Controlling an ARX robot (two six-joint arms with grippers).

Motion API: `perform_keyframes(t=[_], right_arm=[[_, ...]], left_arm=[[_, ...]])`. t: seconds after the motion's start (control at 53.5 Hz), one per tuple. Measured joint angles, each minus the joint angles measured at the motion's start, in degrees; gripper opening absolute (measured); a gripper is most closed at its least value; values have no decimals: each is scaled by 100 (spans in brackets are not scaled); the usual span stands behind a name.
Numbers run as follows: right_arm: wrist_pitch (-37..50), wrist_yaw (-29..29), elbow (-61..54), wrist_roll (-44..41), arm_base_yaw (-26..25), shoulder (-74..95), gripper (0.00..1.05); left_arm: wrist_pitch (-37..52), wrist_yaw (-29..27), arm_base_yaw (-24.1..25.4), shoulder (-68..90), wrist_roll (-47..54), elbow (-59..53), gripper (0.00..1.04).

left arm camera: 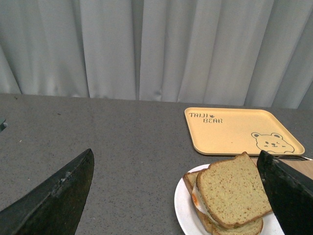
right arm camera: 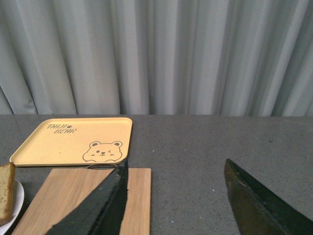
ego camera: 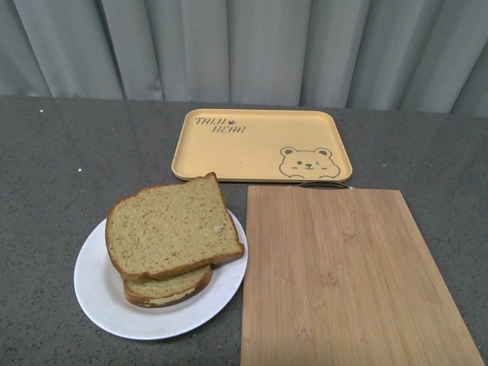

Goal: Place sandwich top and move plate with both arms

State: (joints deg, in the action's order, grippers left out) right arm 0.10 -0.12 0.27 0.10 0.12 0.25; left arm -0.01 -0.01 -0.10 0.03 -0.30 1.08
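Observation:
The sandwich top [ego camera: 171, 226], a tan bread slice with darker crust, lies askew on the lower slice with egg on the white plate [ego camera: 95, 293] at the front left. It also shows in the left wrist view [left arm camera: 231, 189], where fried egg peeks out under it on the plate [left arm camera: 185, 213]. My left gripper [left arm camera: 176, 164] is open and empty, hovering back from the plate. My right gripper [right arm camera: 176, 166] is open and empty above the table right of the wooden board. Neither arm shows in the front view.
A yellow bear tray [ego camera: 259, 145] lies at the back centre. A wooden board [ego camera: 343, 278] lies right of the plate, close to its rim. Both show in the right wrist view: tray [right arm camera: 63, 142], board [right arm camera: 73, 196]. A grey curtain hangs behind the table.

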Motion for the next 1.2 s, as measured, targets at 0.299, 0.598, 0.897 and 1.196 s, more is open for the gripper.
perform_keyframes(t=[0.299,0.598,0.897,1.196], right_arm=[[0,0,0,2,0,0,95],[0,0,0,4,0,0,95],[0,0,0,2,0,0,95],[0,2,0,2,0,0,95]], left_arm=[[0,0,0,0,0,0,98],[-767,205,74,446,-647,243,98],[1403,505,-125,4179,-2524,748,98],[2643,1773,173,8561,-3635,2050,98]])
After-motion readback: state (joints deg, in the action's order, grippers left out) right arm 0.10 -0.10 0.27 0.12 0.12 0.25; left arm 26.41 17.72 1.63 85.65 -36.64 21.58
